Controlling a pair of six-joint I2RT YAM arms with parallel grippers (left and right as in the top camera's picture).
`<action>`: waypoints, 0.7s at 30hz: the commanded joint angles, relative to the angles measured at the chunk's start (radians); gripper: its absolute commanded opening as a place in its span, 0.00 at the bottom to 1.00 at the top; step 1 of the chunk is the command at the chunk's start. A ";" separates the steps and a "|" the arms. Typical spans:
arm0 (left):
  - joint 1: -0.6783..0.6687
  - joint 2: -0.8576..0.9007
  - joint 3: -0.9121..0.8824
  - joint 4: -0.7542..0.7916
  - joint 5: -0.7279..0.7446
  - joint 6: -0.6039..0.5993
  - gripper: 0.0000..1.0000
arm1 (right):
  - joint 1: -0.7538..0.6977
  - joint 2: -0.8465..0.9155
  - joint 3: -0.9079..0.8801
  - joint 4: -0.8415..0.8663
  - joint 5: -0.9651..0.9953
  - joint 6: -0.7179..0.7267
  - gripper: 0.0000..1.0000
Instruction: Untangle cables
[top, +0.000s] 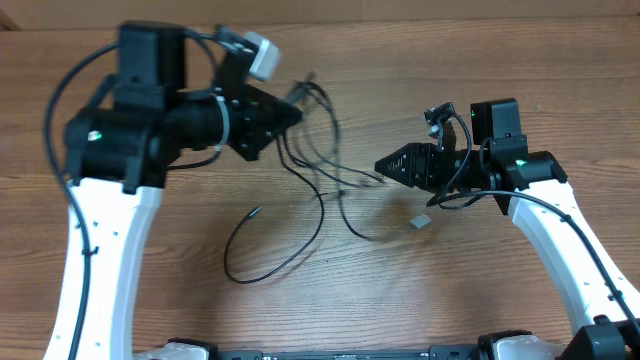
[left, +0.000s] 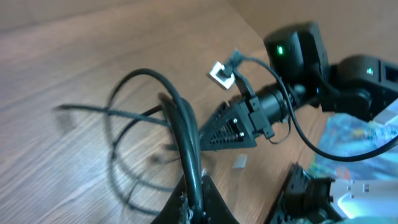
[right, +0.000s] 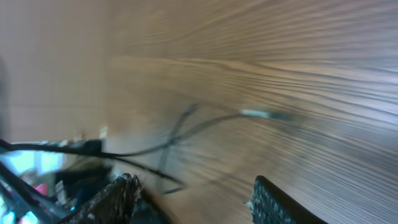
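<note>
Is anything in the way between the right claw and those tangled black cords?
Nothing visible. The right gripper points straight at the cables over bare table. The small grey piece lies off to one side, out of its path.

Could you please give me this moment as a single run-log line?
left claw: shut on cables, raised | right claw: open, tip near hanging strands | one loop lying on table

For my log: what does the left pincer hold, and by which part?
The left pincer grips the thin black cables by several bunched strands, not by plugs.
</note>
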 joint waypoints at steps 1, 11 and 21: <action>-0.067 0.026 0.023 0.003 -0.045 0.030 0.04 | 0.018 0.000 0.001 0.017 -0.134 -0.023 0.58; -0.206 0.077 0.023 0.004 -0.119 0.029 0.04 | 0.122 -0.001 0.001 0.135 -0.133 -0.022 0.60; -0.216 0.077 0.023 0.006 -0.115 0.026 0.04 | 0.151 -0.001 0.001 0.203 -0.130 0.027 0.60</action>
